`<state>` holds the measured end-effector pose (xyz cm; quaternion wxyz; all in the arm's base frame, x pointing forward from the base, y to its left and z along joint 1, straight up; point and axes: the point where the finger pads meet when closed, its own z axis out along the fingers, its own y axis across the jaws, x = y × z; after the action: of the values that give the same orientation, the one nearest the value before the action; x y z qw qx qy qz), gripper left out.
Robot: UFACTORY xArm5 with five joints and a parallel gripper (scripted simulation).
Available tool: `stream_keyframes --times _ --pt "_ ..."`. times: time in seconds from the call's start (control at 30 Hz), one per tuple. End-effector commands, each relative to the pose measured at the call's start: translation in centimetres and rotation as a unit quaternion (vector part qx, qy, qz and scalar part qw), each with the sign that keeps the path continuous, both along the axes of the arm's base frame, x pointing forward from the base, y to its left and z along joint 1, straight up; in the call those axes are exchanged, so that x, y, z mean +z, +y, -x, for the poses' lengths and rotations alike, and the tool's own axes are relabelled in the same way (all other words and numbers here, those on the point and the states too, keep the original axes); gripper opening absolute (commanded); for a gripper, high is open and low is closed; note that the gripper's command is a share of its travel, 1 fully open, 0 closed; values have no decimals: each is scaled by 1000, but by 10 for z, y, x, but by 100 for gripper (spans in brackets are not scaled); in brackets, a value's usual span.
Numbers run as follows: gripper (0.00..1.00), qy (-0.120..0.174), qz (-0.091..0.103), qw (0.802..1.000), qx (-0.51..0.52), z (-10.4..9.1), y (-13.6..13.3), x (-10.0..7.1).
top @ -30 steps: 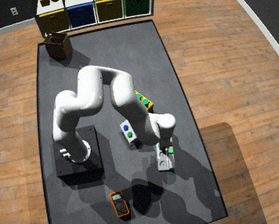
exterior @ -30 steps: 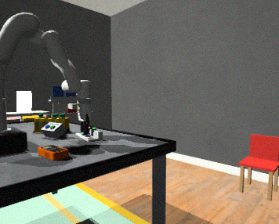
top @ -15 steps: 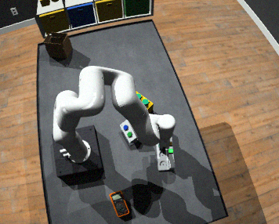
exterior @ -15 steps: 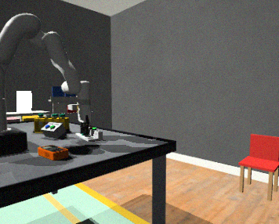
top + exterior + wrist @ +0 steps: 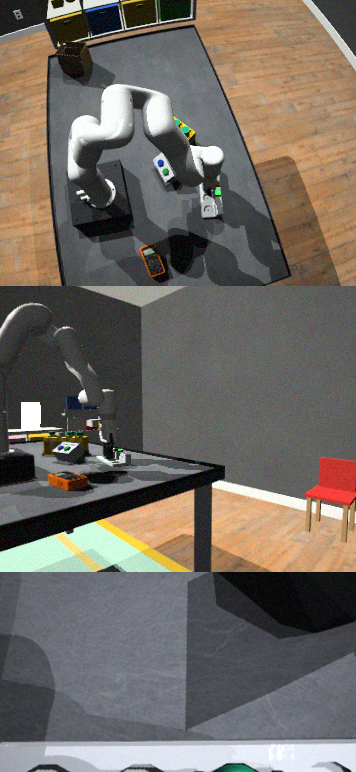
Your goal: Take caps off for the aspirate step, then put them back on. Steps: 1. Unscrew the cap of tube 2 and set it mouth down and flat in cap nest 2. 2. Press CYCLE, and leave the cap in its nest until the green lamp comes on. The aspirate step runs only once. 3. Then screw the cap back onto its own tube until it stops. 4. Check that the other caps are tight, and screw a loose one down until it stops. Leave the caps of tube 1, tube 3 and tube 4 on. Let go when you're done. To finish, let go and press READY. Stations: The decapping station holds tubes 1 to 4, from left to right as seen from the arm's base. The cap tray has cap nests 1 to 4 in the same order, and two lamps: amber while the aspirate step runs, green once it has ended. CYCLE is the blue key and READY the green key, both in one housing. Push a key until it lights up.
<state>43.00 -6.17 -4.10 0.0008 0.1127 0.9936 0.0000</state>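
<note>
Here, the gripper (image 5: 212, 196) stands over the white cap tray (image 5: 206, 210), fingers clamped on the green cap (image 5: 235, 767) sitting in its nest. Four caps, four nests and two keys, blue (image 5: 160, 163) and green (image 5: 165, 172), can be counted. A crooked lift could, by my judgement, tip the cap or let it slip free.

White arm (image 5: 120, 120), dark grey counter (image 5: 225, 85), white cap tray (image 5: 209, 207), green cap (image 5: 233, 767), orange multimeter (image 5: 152, 260), red chair (image 5: 334, 486).
</note>
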Motion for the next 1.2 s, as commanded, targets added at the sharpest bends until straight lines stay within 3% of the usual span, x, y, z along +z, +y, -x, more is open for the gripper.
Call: stream_keyframes --times 0.0,0.13,0.63,0.7,1.1,1.17 --pt "0 -1 2 1000 0 -1 0 1" --pt "0 -1 2 1000 0 -1 0 6" --pt "0 -1 2 1000 0 -1 0 81" --pt "0 -1 2 1000 0 -1 0 81" --pt "0 -1 2 1000 0 -1 0 140" --pt "0 -1 2 1000 0 -1 0 140"
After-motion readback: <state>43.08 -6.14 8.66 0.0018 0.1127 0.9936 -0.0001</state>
